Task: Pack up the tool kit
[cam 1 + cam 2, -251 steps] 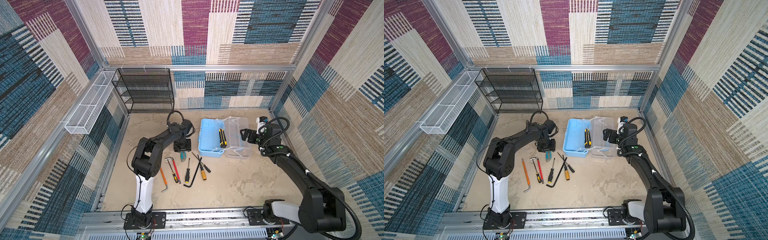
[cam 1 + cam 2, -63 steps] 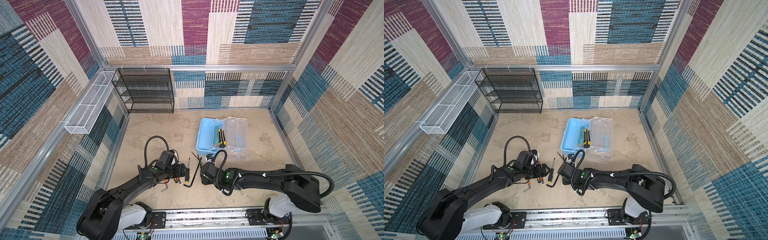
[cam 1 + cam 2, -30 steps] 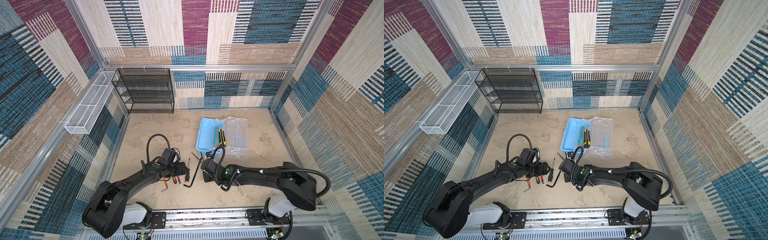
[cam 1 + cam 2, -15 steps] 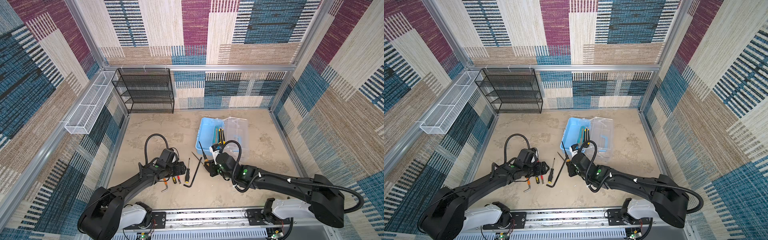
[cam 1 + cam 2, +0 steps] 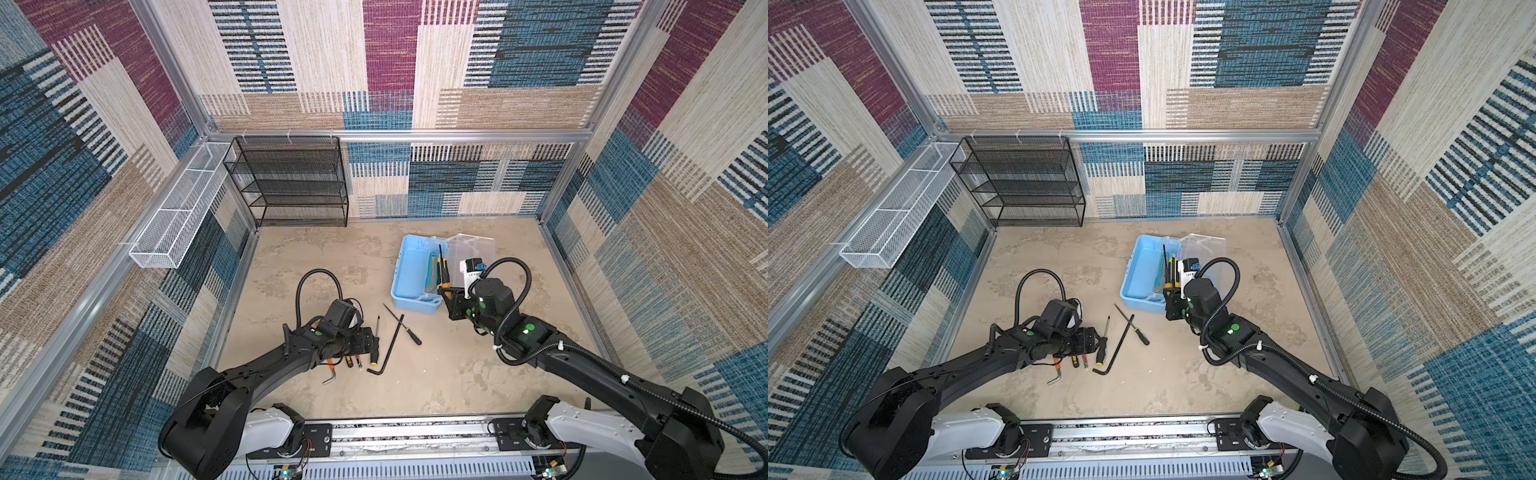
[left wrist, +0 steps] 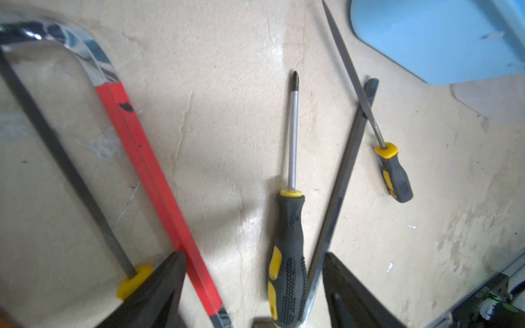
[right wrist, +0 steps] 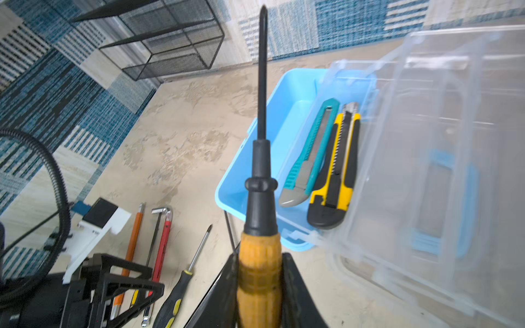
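Currently the right gripper (image 7: 260, 264) is clamped on the orange handle of a screwdriver (image 7: 259, 198), held at the near end of the blue box (image 5: 409, 266) with its shaft pointing away from the arm. The box sits open on the floor, its clear lid (image 7: 440, 142) folded out beside it. 2 utility knives lie side by side inside, a teal knife (image 7: 309, 153) and a yellow knife (image 7: 338, 167). The left gripper (image 6: 252, 261) is spread wide, low over the loose tools. The handle of a black-and-yellow screwdriver (image 6: 289, 241) lies between its fingers, and a long black hex key (image 6: 338, 193) lies just beside that.
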You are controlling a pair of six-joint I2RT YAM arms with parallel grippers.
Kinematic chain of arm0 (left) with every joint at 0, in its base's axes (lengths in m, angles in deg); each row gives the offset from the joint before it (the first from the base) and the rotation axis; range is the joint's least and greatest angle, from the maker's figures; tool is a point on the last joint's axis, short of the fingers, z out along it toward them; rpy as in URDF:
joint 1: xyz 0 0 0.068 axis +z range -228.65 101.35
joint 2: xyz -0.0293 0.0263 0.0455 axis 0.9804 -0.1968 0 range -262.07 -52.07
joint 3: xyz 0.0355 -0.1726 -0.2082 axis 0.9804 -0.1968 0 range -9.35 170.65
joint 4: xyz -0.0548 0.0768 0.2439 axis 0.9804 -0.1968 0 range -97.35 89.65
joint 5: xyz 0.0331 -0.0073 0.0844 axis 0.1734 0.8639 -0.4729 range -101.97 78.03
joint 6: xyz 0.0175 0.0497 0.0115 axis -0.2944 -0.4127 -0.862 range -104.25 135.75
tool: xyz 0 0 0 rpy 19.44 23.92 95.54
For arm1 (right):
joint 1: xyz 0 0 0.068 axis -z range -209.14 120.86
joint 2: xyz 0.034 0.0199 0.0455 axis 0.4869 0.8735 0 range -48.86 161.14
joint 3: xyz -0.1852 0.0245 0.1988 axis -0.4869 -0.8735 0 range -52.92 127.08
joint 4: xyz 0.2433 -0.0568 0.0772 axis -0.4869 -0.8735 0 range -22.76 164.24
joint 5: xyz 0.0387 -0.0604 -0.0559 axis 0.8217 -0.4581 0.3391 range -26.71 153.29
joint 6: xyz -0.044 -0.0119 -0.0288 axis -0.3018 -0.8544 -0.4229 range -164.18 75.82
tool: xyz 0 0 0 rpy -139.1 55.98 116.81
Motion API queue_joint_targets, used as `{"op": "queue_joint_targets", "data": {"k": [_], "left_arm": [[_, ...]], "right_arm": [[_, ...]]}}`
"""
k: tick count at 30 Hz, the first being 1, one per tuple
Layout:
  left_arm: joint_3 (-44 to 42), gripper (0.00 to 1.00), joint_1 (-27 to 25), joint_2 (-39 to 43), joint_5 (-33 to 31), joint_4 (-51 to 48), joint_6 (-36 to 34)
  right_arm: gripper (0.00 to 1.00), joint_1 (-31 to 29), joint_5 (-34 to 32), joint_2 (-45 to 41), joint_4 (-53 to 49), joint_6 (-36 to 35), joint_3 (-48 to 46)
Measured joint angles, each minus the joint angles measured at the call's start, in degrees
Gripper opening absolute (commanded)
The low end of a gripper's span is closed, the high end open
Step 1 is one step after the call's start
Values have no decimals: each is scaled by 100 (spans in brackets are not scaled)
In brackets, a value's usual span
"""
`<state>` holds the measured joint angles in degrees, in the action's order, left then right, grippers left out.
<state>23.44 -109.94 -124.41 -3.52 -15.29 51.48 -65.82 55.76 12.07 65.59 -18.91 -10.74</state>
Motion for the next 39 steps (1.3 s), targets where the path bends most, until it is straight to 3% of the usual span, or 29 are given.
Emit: {"op": "queue_joint_targets", "data": {"k": [13,25,39], "left_arm": [[107,78,-210,-184,-118,-79,-39],[221,77,-361,-319,-76,-96,-39],[315,77,-472,-282,-225,-221,-42]], "right_arm": [[24,1412,595,601,-299,-68,442],[26,1840,1248,1325,-273,-92,546],[30,1919,1499,1593,-280,-59,769]]}}
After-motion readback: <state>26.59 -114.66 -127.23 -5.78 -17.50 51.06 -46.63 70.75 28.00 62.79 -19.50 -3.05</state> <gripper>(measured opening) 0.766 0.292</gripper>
